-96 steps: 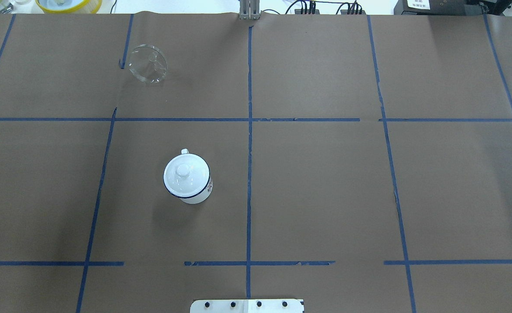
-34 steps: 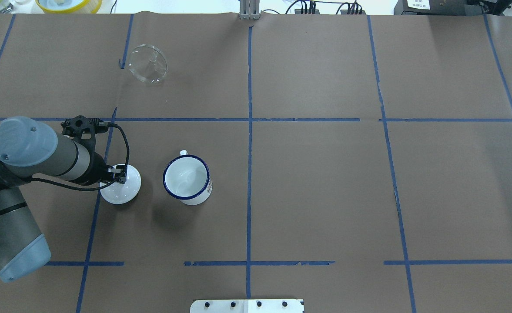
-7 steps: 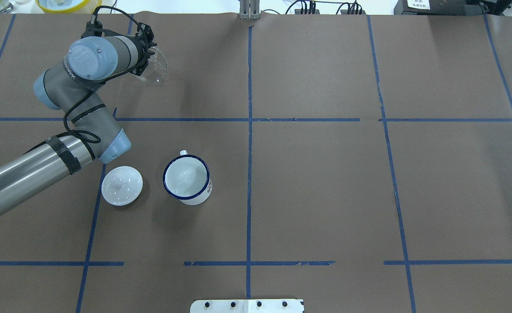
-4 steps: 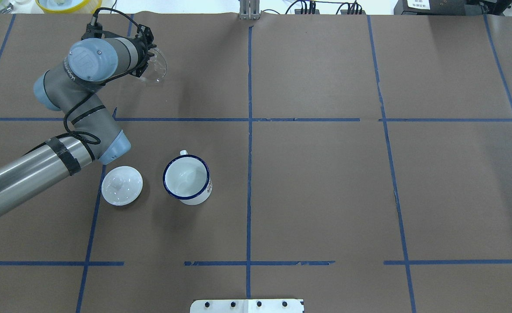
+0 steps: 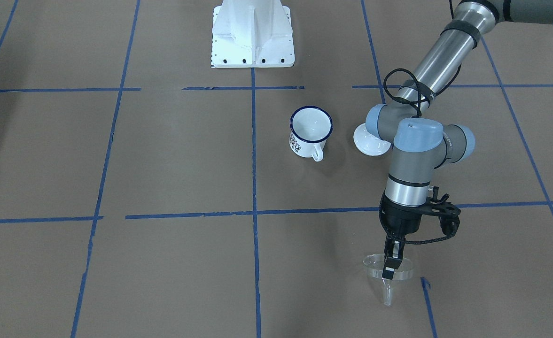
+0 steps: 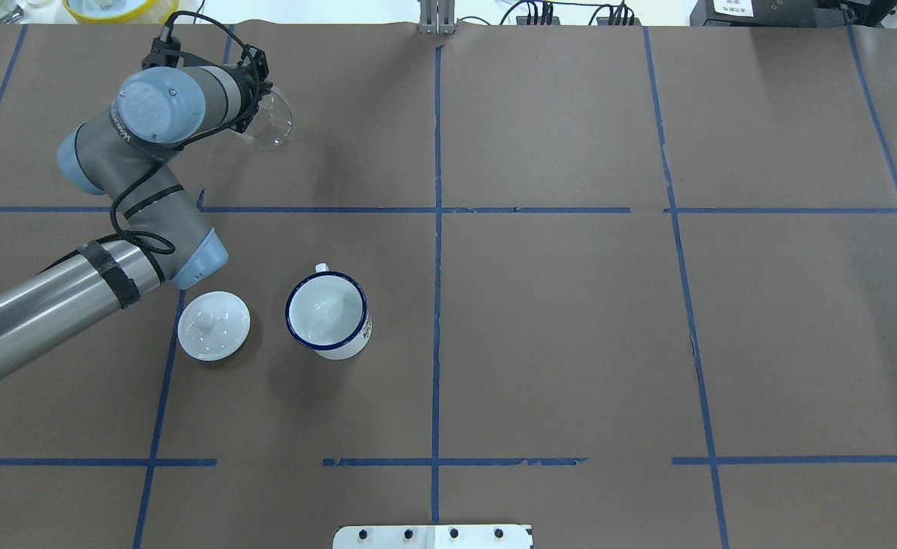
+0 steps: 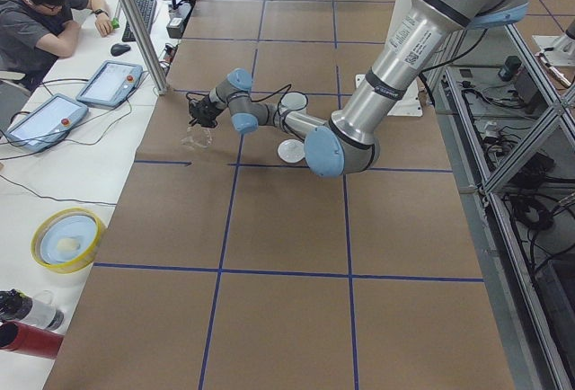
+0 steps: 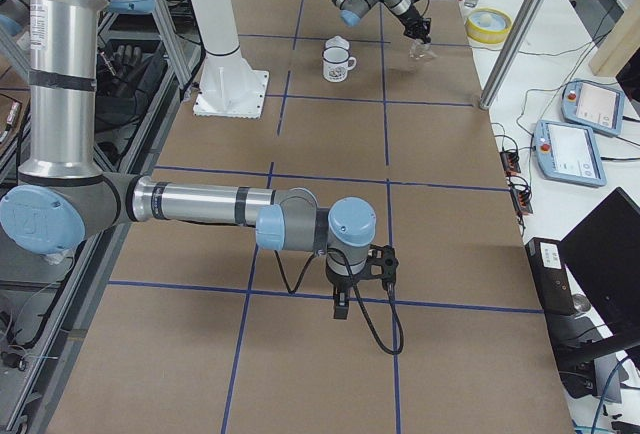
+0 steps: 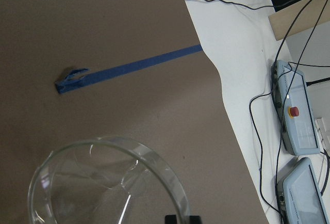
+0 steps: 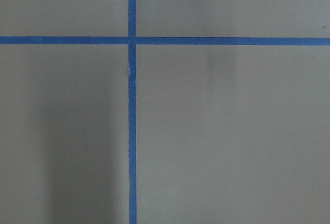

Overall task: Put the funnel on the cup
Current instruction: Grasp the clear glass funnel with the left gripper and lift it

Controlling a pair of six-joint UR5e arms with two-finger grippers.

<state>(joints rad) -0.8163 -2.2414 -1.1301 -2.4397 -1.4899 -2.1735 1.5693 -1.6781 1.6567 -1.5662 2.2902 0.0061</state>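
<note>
The clear funnel (image 5: pixel 401 273) is at the far left of the table, wide top up and thin spout pointing down; it also shows in the overhead view (image 6: pixel 277 126) and fills the bottom of the left wrist view (image 9: pixel 103 182). My left gripper (image 5: pixel 390 270) is shut on its rim from above. The white mug (image 6: pixel 328 314) with a dark blue rim stands open and upright mid-table, well apart from the funnel (image 5: pixel 310 131). My right gripper (image 8: pixel 340 309) hangs over bare table near the robot's right end; I cannot tell whether it is open or shut.
The white knobbed lid (image 6: pixel 213 325) lies on the table just left of the mug, beside the left arm's wrist. The robot's base plate (image 6: pixel 433 536) is at the near edge. A yellow bowl (image 6: pixel 120 8) and an operator's desk lie beyond the far edge.
In the last second the left wrist and the funnel's rim shifted slightly together. Earlier the left gripper took the lid off the mug, set it beside it, then reached to the funnel.
</note>
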